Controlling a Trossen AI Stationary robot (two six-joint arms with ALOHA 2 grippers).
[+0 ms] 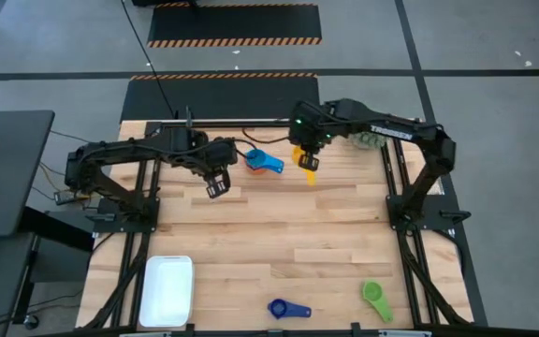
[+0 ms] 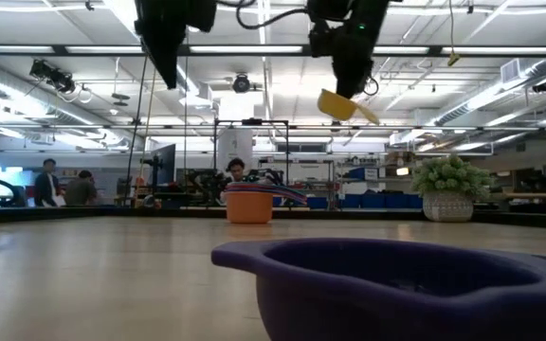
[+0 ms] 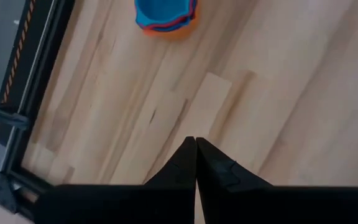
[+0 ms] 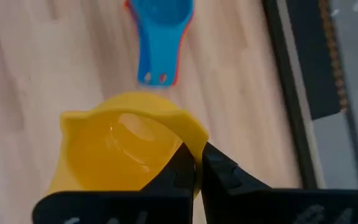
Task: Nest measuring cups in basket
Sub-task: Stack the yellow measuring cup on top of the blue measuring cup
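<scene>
My right gripper [image 4: 197,163] hangs above the far middle of the table, shut on a yellow measuring cup [image 4: 120,149] that is lifted into the air [image 2: 346,106]. Just left of it a stack of measuring cups [image 1: 263,161], blue on top with red and orange below, rests on its base on the wood [image 2: 249,204]. My left gripper [image 3: 196,148] is shut and holds nothing, raised above the table left of that stack [image 1: 218,183]. A navy cup [image 1: 288,308] and a green cup [image 1: 375,295] lie near the front edge. The white basket [image 1: 167,290] sits at the front left. My right gripper pinches the yellow cup's rim [image 4: 194,138] at one side of the bowl; one finger [image 4: 179,165] seems to stand inside the bowl and the other outside. The fingers come from above, pointing steeply down. The cup hangs tilted below them, clear of the table, its handle [image 2: 373,116] slanting down.
A small potted plant [image 1: 368,140] stands at the far right corner, beside the right arm. Black frame rails [image 1: 396,187] run along both sides of the table. Bare wood lies between the stack and the basket.
</scene>
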